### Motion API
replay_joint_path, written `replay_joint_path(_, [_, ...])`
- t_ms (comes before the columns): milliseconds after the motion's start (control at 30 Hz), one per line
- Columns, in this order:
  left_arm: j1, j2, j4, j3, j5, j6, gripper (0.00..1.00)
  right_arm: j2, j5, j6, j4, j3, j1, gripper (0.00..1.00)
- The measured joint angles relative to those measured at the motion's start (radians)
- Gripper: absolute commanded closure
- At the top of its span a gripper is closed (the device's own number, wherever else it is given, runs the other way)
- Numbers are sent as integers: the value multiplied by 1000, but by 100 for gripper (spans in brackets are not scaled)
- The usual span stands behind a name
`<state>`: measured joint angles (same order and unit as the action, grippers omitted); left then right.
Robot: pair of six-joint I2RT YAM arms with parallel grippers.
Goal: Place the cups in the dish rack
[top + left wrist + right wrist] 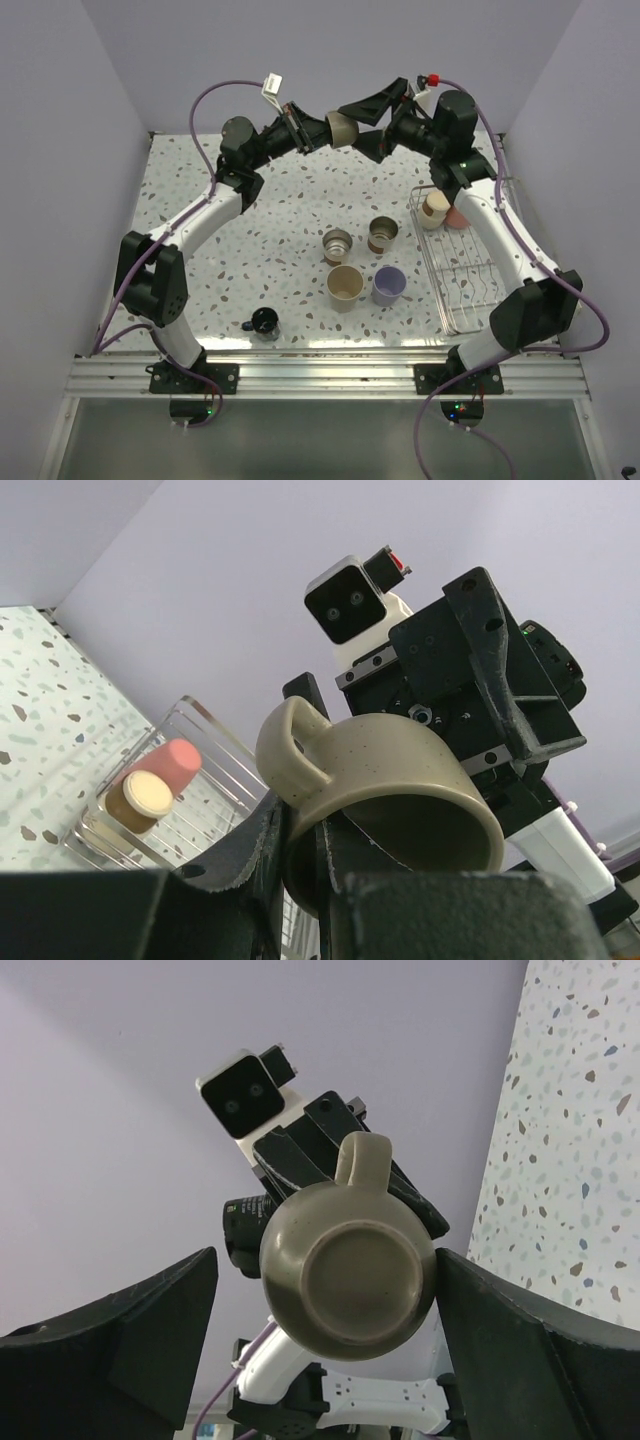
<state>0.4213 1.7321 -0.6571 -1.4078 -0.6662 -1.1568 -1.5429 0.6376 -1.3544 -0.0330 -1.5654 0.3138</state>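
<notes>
Tan mug (342,128) is held in mid-air above the far part of the desk (280,200), lying on its side. The left pincer (318,130) is closed narrow on the mug's rim, one finger inside and one outside. The right pincer (355,130) stands wide, with one finger on each side of the mug's body; the right wrist view faces the mug's base.

The dish rack (445,300) sits at the right side of the desk. A tan cup (434,210) and a pink cup (458,215) are in its far end, side by side.

At mid-desk stand two steel cups (338,243) (383,235), with a second tan cup (345,285) and a lavender cup (389,285) just nearer. A dark blue mug (264,322) stands apart, near the left arm's base.

Desk surface: white with dark speckles. Plain pale lavender walls (120,90) enclose it on three sides. A metal rail (320,375) runs along the near edge.
</notes>
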Motion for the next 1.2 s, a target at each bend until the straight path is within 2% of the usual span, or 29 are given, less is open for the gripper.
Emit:
replay_joint_path(100, [0, 0, 8, 0, 4, 19, 100, -6, -3, 1, -5, -2, 2, 18])
replay_joint_path(200, [2, 0, 17, 0, 12, 33, 100, -8, -18, 5, -21, -2, 5, 35])
replay_joint_path(233, [3, 0, 18, -2, 16, 38, 100, -9, -22, 8, -27, -2, 6, 45])
replay_joint_path(333, [3, 0, 26, -6, 22, 47, 100, -9, -28, 11, -30, -2, 6, 65])
replay_joint_path(400, [5, 0, 40, -10, 27, 55, 100, -9, -34, 14, -31, -2, 6, 75])
replay_joint_path(500, [7, 0, 63, -13, 32, 69, 94, -9, -42, 18, -43, -1, 6, 88])
replay_joint_path(600, [8, -1, 86, -13, 34, 78, 83, -9, -46, 21, -53, 3, 7, 93])
replay_joint_path(867, [15, -6, 166, -13, 39, 144, 64, -8, -63, 29, -84, 19, 14, 95])
replay_joint_path(1067, [19, -30, 226, -1, 43, 180, 58, -7, -69, 40, -105, 19, 18, 96])
replay_joint_path(1200, [22, -48, 256, 10, 43, 200, 57, 5, -69, 55, -125, 25, 16, 98])
